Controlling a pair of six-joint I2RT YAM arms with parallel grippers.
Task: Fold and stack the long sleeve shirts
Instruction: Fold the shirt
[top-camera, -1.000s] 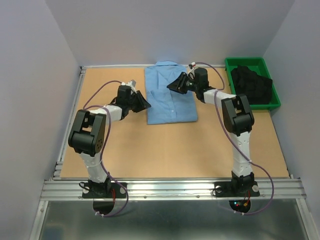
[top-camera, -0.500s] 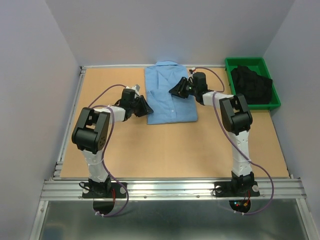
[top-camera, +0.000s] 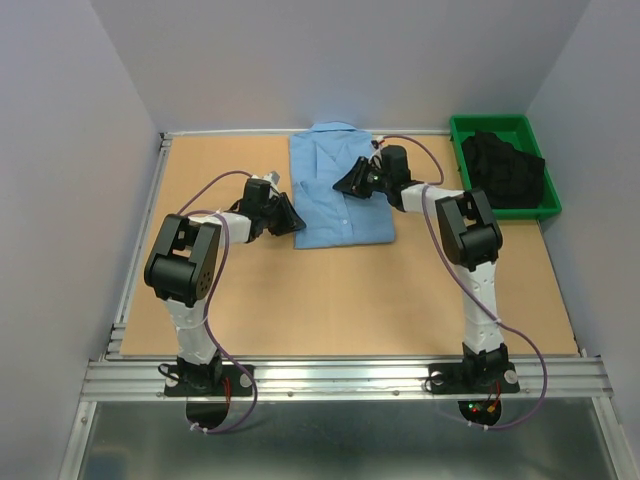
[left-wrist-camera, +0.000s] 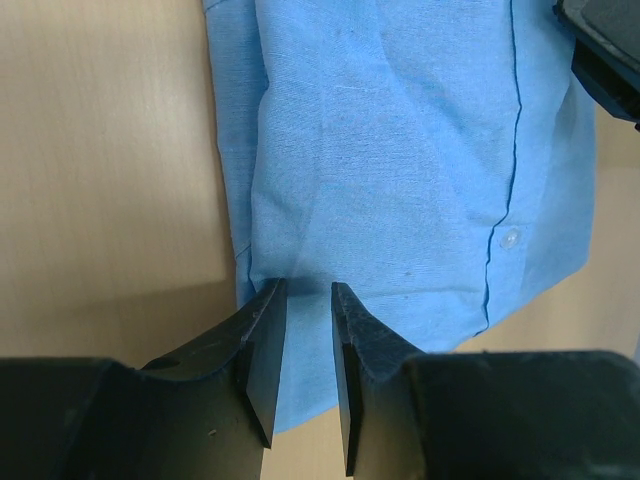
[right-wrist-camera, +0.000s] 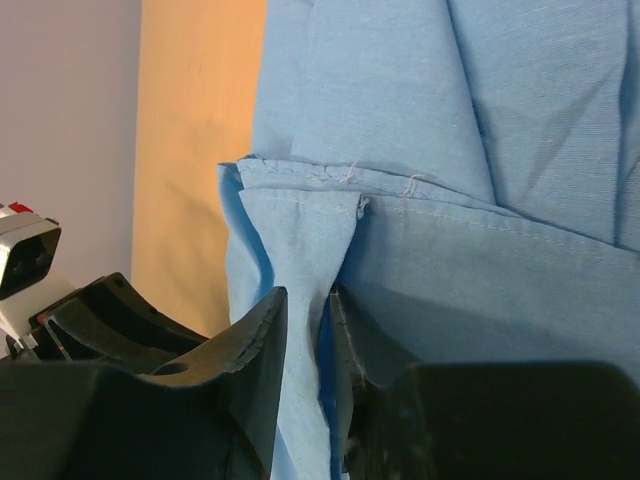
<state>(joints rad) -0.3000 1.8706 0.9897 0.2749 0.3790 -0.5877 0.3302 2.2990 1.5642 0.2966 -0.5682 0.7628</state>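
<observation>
At the right gripper (right-wrist-camera: 305, 295): we see the jaws closing around a raised fold of the shirt (top-camera: 345, 225), just under a stitched hem (right-wrist-camera: 330, 178) with loose threads.
At the left gripper (left-wrist-camera: 300, 290): we see the jaws a narrow gap apart, tips at the shirt's left edge near its bottom corner.
Shirt: light blue, folded to a rectangle, collar at the far end; we find it at the far middle of the table (top-camera: 350, 300), between the two grippers.
Button (left-wrist-camera: 511, 238): white, on the front placket.
Bin (top-camera: 490, 119): green, at the far right corner, apart from the shirt, holding dark clothes (top-camera: 505, 170).
</observation>
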